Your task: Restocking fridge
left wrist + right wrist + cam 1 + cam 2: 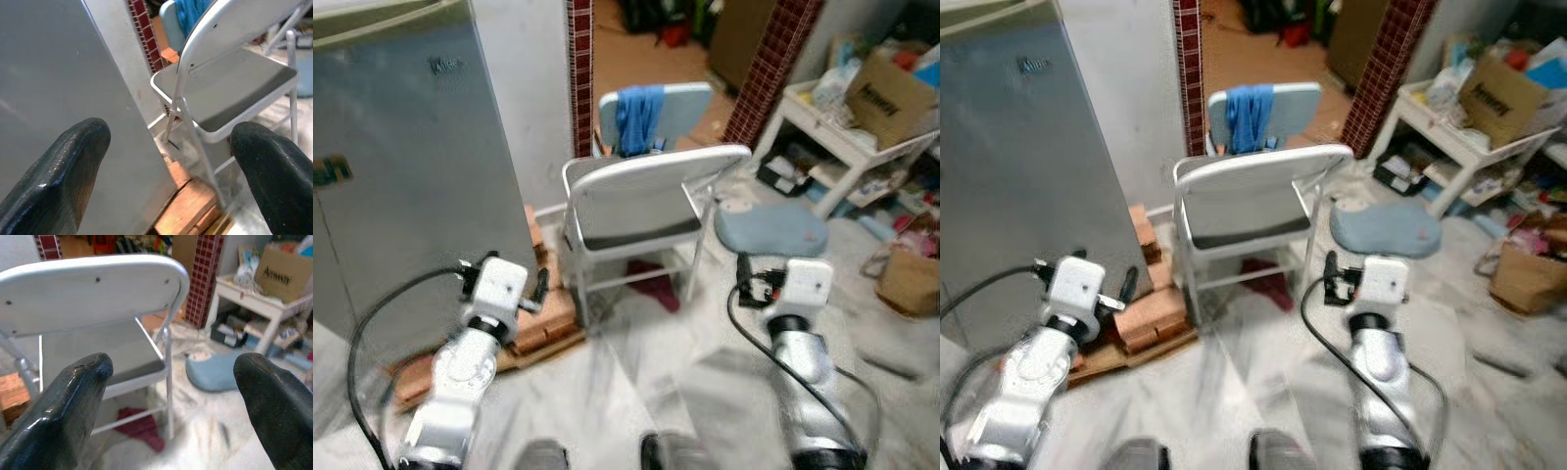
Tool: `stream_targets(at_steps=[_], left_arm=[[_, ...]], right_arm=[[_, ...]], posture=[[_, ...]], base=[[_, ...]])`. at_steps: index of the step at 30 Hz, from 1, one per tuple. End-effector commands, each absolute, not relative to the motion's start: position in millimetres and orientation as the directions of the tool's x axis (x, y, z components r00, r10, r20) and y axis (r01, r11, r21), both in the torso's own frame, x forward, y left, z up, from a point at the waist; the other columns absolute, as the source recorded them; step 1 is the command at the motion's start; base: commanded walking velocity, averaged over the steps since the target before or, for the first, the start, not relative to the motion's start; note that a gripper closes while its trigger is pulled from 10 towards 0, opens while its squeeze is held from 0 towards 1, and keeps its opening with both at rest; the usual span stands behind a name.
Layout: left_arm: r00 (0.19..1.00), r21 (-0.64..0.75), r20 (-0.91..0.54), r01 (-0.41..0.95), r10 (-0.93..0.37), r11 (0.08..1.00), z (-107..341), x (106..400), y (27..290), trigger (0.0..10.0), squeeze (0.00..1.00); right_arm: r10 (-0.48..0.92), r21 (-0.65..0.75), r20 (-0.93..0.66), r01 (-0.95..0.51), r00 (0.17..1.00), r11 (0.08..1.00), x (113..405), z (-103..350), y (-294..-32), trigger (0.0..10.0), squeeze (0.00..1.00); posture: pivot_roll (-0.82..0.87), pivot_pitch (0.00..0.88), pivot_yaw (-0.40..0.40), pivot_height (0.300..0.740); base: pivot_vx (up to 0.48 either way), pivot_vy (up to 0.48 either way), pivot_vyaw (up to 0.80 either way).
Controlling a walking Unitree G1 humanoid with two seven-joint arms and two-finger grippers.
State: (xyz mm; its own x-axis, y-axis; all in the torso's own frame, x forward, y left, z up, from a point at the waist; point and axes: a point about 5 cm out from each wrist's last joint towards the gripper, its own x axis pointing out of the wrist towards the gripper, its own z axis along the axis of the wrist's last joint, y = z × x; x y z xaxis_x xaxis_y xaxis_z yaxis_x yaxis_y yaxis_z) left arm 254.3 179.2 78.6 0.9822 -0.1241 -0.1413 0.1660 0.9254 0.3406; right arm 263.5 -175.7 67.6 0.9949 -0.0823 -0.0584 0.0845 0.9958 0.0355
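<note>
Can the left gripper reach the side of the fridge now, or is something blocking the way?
Probably yes. The left gripper, fingers open, hangs just beside the fridge with nothing between them. The folding chair stands off to the gripper's other side, and the bricks lie low by the fridge's foot.

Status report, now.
Left gripper and right gripper both open, empty. Fridge shut, ahead-left. Folding chair stands dead ahead, beside fridge.
</note>
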Motion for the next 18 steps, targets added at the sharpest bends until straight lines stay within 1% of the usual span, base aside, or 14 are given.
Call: stream_targets(at_steps=[1, 5, 14, 18], left_arm=[[0.978, 0.338, -0.135, 0.195, -0.158, 0.921, 82.1, 256.0, 170.8, 10.0, 0.0], [0.98, 0.377, -0.137, 0.189, -0.147, 0.907, 80.7, 257.0, 175.4, 10.0, 0.0], [0.973, 0.33, -0.146, 0.217, -0.177, 0.919, 79.3, 259.1, 168.8, 10.0, 0.0], [0.973, 0.331, -0.153, 0.218, -0.176, 0.918, 76.2, 259.1, 167.9, 10.0, 0.0]], right_arm=[[-0.113, 0.02, -0.068, 0.115, 0.991, 0.993, 262.4, 65.5, -183.7, 10.0, 0.0], [-0.127, 0.034, -0.077, 0.13, 0.989, 0.991, 261.0, 63.5, -184.2, 10.0, 0.0], [-0.147, 0.035, -0.086, 0.151, 0.985, 0.988, 256.7, 60.7, -186.8, 10.0, 0.0], [-0.142, 0.024, -0.09, 0.145, 0.986, 0.989, 256.7, 60.4, -188.4, 10.0, 0.0]], posture=[[0.01, 0.075, 0.001, 0.74], [0.01, 0.066, 0.004, 0.74], [0.01, 0.06, 0.005, 0.74], [0.01, 0.058, -0.007, 0.74]], base=[[0.0, 0.0, -0.8], [0.0, 0.0, -0.8], [0.0, 0.0, -0.8], [-0.273, 0.0, -0.8]])
